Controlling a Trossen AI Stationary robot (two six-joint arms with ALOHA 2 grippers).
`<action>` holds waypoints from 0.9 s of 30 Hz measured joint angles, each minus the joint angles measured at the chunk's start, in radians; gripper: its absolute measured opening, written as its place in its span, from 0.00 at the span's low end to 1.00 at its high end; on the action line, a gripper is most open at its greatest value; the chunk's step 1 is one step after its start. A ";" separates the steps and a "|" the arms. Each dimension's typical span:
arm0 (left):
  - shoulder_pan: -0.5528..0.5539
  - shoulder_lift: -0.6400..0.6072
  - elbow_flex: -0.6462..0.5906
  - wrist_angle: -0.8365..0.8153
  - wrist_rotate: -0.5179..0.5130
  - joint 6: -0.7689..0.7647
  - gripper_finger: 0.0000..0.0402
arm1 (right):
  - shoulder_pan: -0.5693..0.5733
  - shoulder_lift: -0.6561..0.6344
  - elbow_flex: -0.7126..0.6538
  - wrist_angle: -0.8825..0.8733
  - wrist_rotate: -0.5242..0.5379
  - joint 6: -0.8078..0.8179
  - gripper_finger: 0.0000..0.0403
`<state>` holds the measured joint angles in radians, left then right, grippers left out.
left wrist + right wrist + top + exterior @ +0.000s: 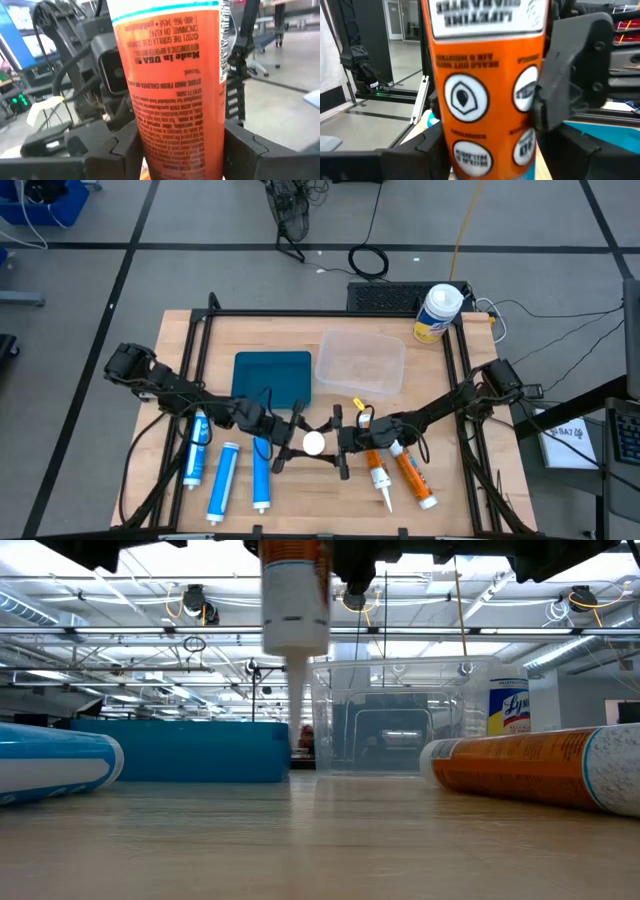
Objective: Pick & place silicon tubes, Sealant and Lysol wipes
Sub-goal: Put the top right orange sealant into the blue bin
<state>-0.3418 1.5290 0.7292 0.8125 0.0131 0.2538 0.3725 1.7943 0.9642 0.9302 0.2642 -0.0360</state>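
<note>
Fingers [125, 150] of the left arm pinch an orange sealant tube [314, 443], held upright, nozzle down, above the desk [300, 510] middle. Right arm's fingers [432, 142] flank the same tube; whether they grip it, I cannot tell. Lysol wipes [437, 313] stand at the far right corner, beside the clear bin [360, 363].

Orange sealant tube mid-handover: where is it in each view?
High: the orange sealant tube shows end-on as a white disc between the two pincers, table centre front.
Low: hanging nozzle-down at top, left of centre.
Left wrist: fills the middle, between the fingers.
Right wrist: centre.
Shared landmark: clear plastic bin, behind the tube.
</note>
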 joint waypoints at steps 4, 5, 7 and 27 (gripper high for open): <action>-0.027 -0.097 -0.001 -0.149 -0.117 0.025 0.51 | 0.000 0.000 0.000 -0.001 0.005 0.000 0.64; -0.037 -0.124 0.000 -0.197 -0.156 0.032 0.51 | -0.001 0.000 0.000 -0.004 0.008 0.000 0.64; -0.054 -0.172 0.000 -0.293 -0.241 0.047 0.51 | -0.004 0.000 0.000 -0.008 0.018 0.000 0.64; 0.320 -0.522 0.001 -1.081 -0.596 -0.055 0.51 | 0.002 -0.115 0.000 -0.139 0.157 -0.008 0.63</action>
<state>-0.0222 1.0073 0.7303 -0.2684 -0.5825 0.1987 0.3744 1.6789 0.9642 0.7909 0.4210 -0.0441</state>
